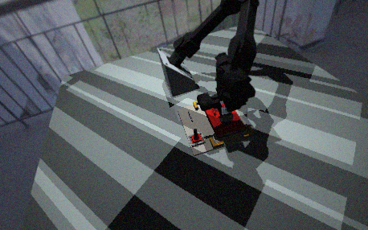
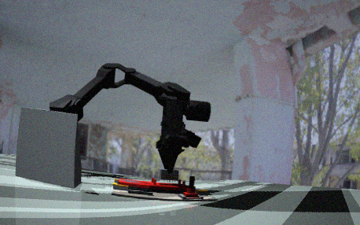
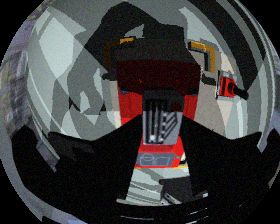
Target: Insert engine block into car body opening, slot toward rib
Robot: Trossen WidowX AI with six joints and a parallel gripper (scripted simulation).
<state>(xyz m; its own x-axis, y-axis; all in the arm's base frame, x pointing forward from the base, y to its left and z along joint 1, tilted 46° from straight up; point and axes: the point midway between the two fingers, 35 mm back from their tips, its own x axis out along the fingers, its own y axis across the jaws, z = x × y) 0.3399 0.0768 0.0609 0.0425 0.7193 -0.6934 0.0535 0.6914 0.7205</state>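
Note:
The engine block (image 2: 170, 175) (image 3: 158, 135) is a small grey block with dark slots on its upper face. My gripper (image 2: 170, 171) (image 3: 161, 119) is shut on it, a finger on each side, pointing down. The red car body (image 1: 213, 114) (image 2: 137, 185) (image 3: 128, 107) lies flat beneath. In the exterior view the block stands at the car body's top, most of it showing above the red. The opening and the rib are hidden under the block and fingers, so how far the block is in cannot be told. In the top view the arm mostly covers the block.
The car body lies on a pale board (image 1: 186, 118) between yellow corner brackets (image 1: 217, 142) (image 3: 209, 55). A small red fixture with a black upright peg (image 1: 195, 137) (image 2: 192, 189) (image 3: 231, 88) stands at the board's corner. A grey panel (image 1: 181, 82) (image 2: 47, 145) stands upright near the arm's base.

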